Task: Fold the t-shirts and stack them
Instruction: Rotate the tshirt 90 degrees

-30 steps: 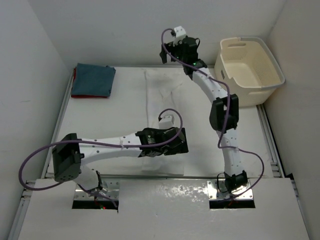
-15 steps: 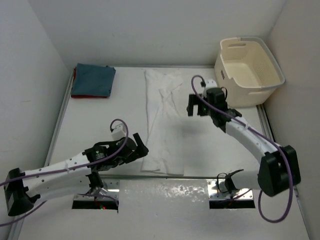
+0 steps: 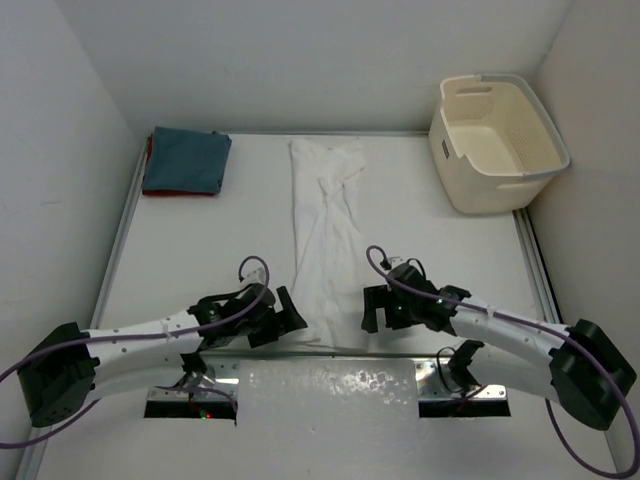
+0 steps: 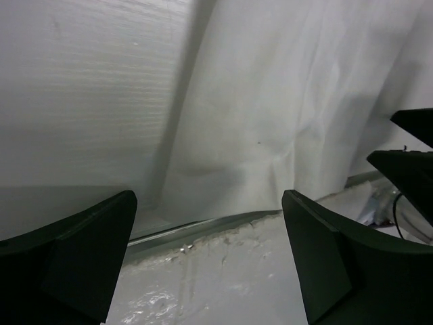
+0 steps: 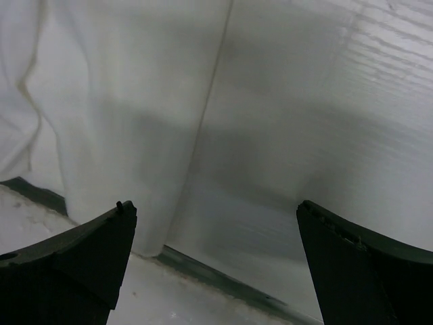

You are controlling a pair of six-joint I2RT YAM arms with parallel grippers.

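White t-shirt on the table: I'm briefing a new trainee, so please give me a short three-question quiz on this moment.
1. True or false: the left claw is shut on the white t-shirt.
2. The slate blue-grey t-shirt lies: A) in the basket; B) on the red t-shirt; C) under the white t-shirt.
3. Fill in: the right claw is beside the white t-shirt's near end, on the robot's ___ side.
Key: 1 false; 2 B; 3 right.

Overhead — wrist cams near white t-shirt (image 3: 322, 240)
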